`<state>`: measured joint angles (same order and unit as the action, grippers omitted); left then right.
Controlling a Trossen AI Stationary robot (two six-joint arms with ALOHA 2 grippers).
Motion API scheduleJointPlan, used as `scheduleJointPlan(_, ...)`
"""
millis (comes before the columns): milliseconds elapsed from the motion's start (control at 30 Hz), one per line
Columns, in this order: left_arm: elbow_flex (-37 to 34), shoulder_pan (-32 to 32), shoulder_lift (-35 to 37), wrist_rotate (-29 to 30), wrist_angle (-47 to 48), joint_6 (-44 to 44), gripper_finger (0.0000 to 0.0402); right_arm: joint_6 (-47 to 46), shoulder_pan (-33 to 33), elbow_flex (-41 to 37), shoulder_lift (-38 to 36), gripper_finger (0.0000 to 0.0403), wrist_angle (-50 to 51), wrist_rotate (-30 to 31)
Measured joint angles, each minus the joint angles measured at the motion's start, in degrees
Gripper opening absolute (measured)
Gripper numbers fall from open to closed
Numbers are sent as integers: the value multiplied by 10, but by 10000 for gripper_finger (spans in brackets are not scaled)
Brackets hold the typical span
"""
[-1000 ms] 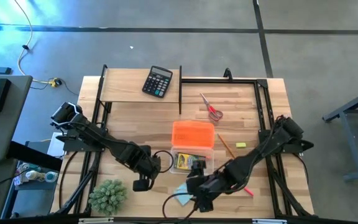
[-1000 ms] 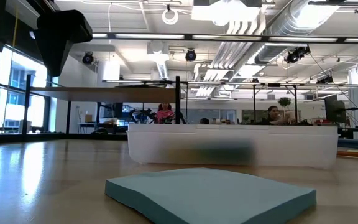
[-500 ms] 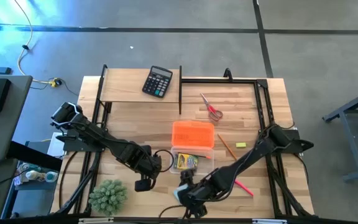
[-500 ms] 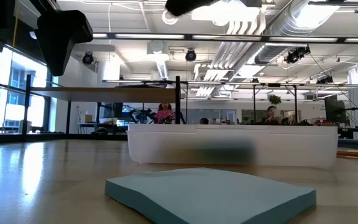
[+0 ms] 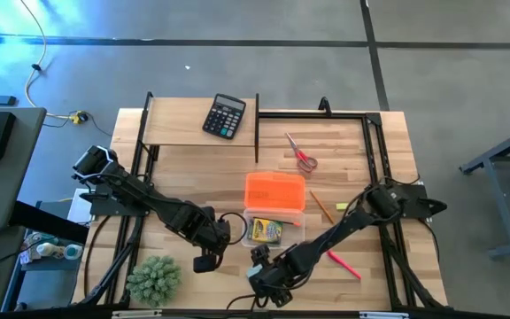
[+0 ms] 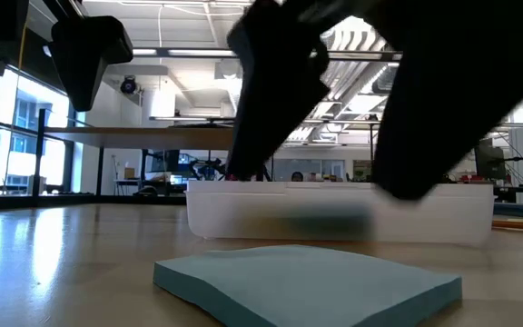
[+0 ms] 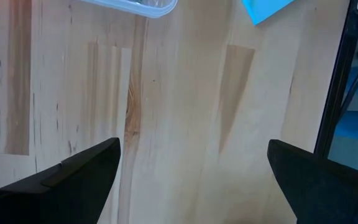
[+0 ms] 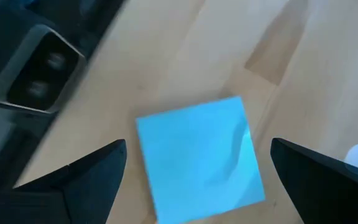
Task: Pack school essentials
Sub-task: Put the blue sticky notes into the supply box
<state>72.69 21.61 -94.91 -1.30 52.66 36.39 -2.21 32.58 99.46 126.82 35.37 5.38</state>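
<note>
Pale wood-grain table [image 5: 193, 168] — faintly sheened; matt blue paper note pad [image 8: 199, 157]; translucent plastic box [image 6: 339, 211].

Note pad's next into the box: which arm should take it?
The right. Its claw hangs open directly over the light-blue note pad, fingers on either side. The left claw is open too, but off beside the clear box, over bare table.

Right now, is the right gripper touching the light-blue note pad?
Apart. The right wrist view shows the note pad lying flat on the table, with wood visible between it and each open finger of the right gripper; the low view shows the fingers above it.
</note>
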Motion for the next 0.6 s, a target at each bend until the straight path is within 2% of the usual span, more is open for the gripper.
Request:
scheduleJointPlan(300, 0, 0, 0, 2, 0, 1, 395, 0, -16, 0, 19, 387, 0, -29)
scheduleJointPlan(600, 0, 0, 0, 7, 0, 1, 395, 50, -17, 0, 20, 387, -1, -31)
